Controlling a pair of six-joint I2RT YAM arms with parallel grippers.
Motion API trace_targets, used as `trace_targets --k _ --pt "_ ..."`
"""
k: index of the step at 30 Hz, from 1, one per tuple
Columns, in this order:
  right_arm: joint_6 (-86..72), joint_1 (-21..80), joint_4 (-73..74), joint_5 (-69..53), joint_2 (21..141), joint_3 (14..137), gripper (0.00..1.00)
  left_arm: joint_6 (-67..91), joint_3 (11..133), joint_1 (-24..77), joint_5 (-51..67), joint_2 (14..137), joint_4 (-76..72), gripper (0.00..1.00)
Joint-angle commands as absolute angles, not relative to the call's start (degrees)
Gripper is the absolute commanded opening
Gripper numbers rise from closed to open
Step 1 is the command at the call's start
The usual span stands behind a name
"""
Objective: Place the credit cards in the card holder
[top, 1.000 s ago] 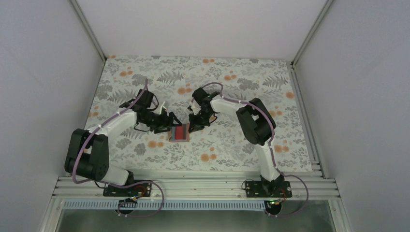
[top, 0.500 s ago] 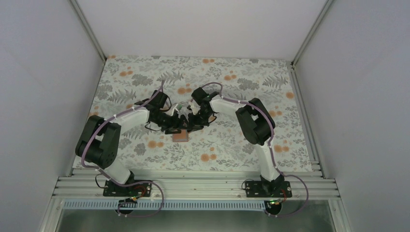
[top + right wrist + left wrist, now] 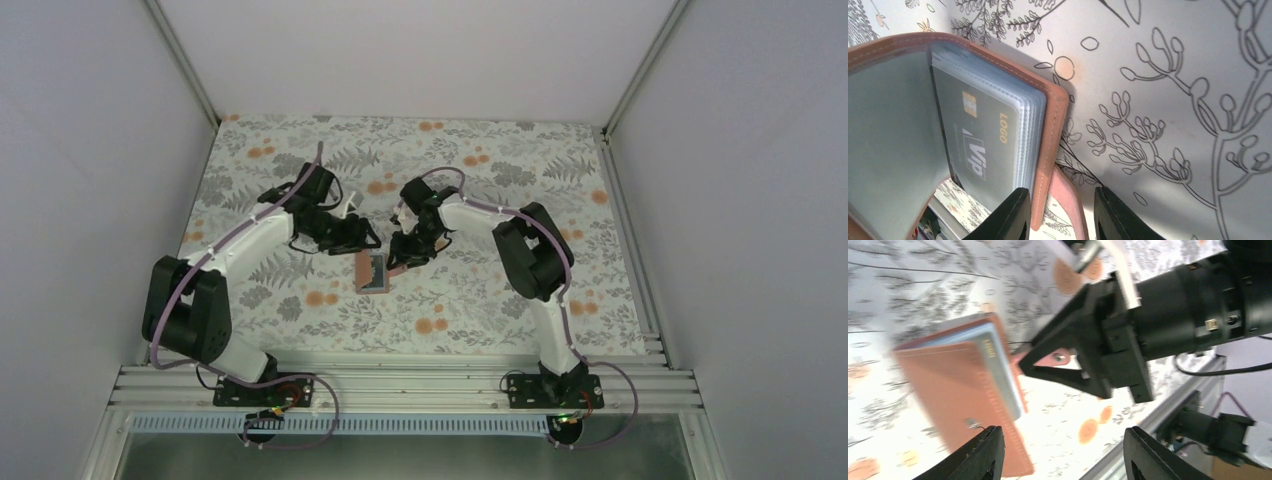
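Closure stage: edge of card holder [image 3: 1048, 115] straddled by right gripper [image 3: 1059, 196], grip indeterminable; left gripper [image 3: 1063, 434] spread, empty; cover-folding likely next.

Limits of view: card holder [image 3: 1050, 125] and right gripper [image 3: 1060, 192].
Right wrist view: the holder runs past the left and bottom edges. One black card [image 3: 975, 145] reads through the clear sleeves [image 3: 1030, 130]; what the sleeves behind it hold is hidden. A pink strip [image 3: 1070, 200] under the cover cannot be identified. The gripper's fingers are cut off at the bottom edge, so their grip on the cover cannot be confirmed. Left wrist view: the holder is motion-blurred. Top view: its contents are too small to distinguish.
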State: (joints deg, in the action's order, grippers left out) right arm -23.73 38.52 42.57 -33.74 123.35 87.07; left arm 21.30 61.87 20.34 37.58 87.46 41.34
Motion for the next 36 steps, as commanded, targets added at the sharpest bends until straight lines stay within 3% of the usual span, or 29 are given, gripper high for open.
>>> trace_targets --k 1,9,13,25,36 --pt "-22.3 37.8 44.8 -32.2 120.4 86.8 0.35 20.3 60.8 17.9 28.6 84.8 47.9 0.58" --pt "-21.2 37.0 46.7 -31.8 119.1 87.5 0.38 21.2 54.5 16.4 22.8 86.8 44.9 0.28" --pt "-20.5 36.1 47.6 -30.8 117.9 87.2 0.42 21.8 52.3 16.4 22.6 88.2 42.1 0.21" --pt "-19.1 34.6 48.0 -29.6 115.0 83.0 0.37 22.8 54.7 18.0 28.2 94.8 36.2 0.21" --pt "-19.1 34.5 46.0 -31.8 115.1 80.8 0.15 23.2 56.8 21.0 26.7 97.4 36.7 0.21"
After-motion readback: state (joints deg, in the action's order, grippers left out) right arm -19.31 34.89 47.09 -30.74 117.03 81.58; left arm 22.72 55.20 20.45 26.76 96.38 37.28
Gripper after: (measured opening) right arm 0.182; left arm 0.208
